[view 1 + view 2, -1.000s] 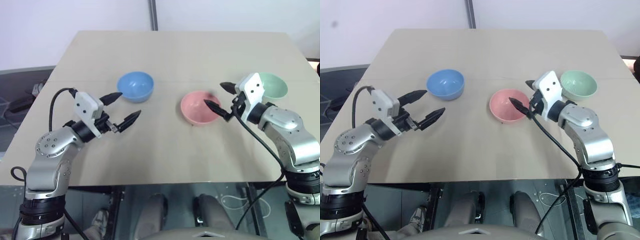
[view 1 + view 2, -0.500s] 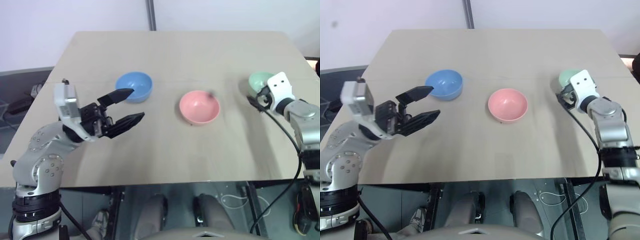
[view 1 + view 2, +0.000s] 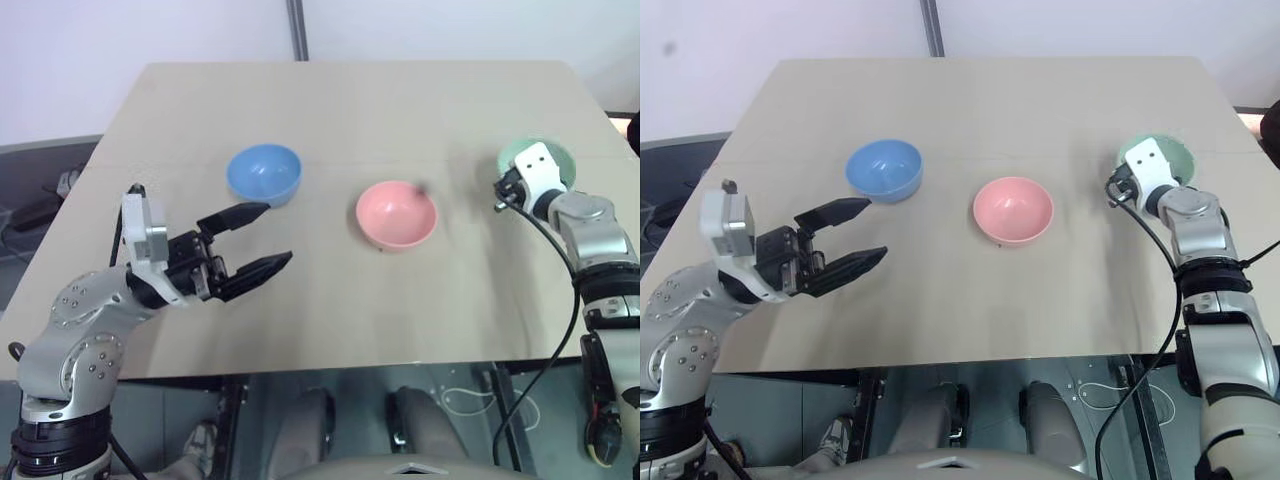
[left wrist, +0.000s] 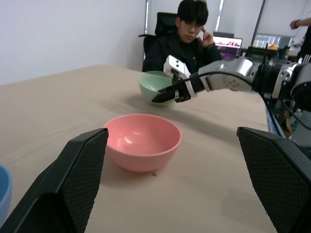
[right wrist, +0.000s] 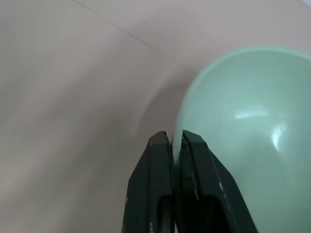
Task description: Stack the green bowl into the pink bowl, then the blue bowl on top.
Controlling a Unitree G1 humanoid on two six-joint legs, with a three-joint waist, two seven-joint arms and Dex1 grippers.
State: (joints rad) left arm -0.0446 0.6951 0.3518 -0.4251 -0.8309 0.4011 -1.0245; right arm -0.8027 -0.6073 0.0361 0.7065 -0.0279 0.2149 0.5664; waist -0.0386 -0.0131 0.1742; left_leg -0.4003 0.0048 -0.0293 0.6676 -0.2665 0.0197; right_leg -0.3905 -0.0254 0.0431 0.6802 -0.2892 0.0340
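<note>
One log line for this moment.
right gripper: shut on green bowl rim | left gripper: open, idle | pink bowl, blue bowl: apart, unstacked

Tan table, pale wall, one person seated behind.

Table (image 3: 330, 120): plain light-tan top, a faint seam running across it in the far half. Wall (image 3: 150, 30) behind it off-white, with a dark vertical post (image 3: 297, 30) meeting the table's far edge. From the left wrist view, a person (image 4: 187, 36) in dark clothing sits in a black chair (image 4: 163, 24) beyond the table, one hand raised to the head. Monitors (image 4: 228, 46) glow behind that person. Grey floor (image 3: 40, 180) beside the table, cluttered, details unclear.
</note>
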